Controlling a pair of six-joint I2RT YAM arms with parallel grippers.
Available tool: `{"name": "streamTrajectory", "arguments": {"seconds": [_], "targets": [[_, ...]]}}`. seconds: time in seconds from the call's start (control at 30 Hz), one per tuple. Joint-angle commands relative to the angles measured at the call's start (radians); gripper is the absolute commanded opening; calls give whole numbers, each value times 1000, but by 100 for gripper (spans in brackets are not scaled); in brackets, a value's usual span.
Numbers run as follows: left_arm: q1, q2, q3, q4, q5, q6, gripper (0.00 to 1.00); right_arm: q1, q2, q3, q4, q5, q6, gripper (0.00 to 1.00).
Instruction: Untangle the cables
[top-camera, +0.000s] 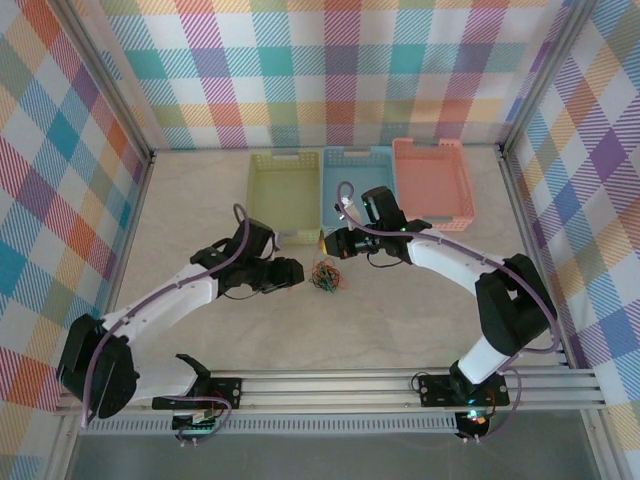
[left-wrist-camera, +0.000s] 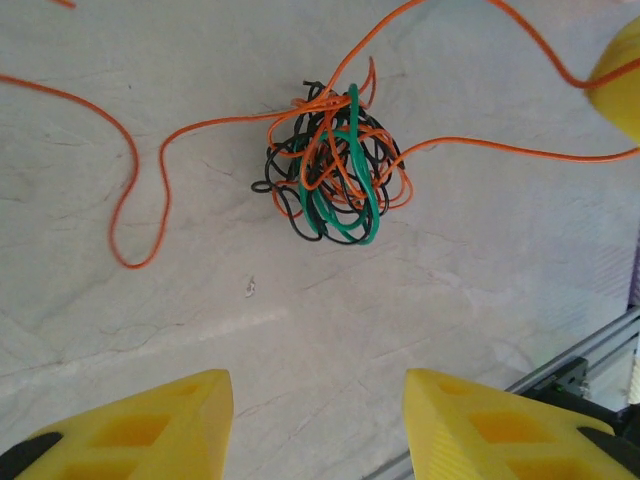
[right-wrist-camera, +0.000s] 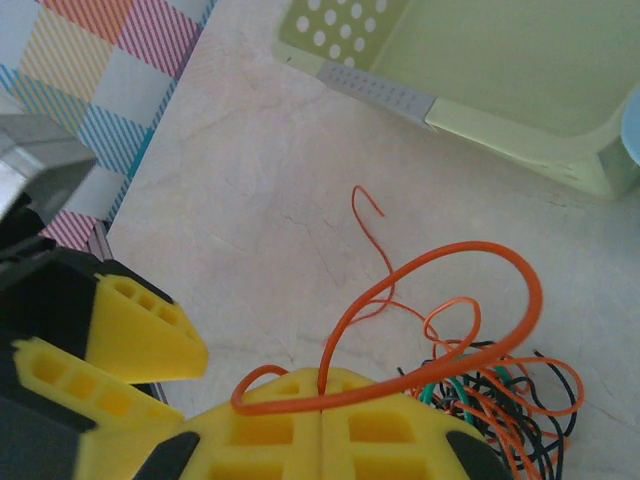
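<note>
The cables (top-camera: 325, 277) lie as a small ball of orange, green and black wire on the table between my two grippers. In the left wrist view the tangle (left-wrist-camera: 335, 165) sits ahead of my left gripper (left-wrist-camera: 318, 378), which is open with bare table between its yellow fingers; orange strands trail out to both sides. My left gripper (top-camera: 297, 272) stands just left of the ball. My right gripper (right-wrist-camera: 322, 385) is shut on an orange cable (right-wrist-camera: 481, 244) that loops up from the tangle (right-wrist-camera: 500, 400). From above, the right gripper (top-camera: 325, 243) hangs just behind the ball.
Three baskets stand in a row at the back: a pale green one (top-camera: 285, 190), a blue one (top-camera: 358, 185) and a salmon one (top-camera: 432, 180). The green basket's corner (right-wrist-camera: 480, 60) is close behind the right gripper. An aluminium rail (top-camera: 400, 385) runs along the near edge.
</note>
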Motion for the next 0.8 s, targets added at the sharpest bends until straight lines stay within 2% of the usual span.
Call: {"name": "streamTrajectory", "arguments": {"seconds": [0.0, 0.5, 0.77], "targets": [[-25, 61, 65, 46, -39, -21, 48, -13, 23, 4, 34, -8, 46, 0], [-98, 342, 267, -13, -79, 20, 50, -116, 56, -66, 163, -79, 200, 0], [-118, 461, 367, -83, -122, 51, 48, -137, 66, -79, 188, -94, 230, 0]]}}
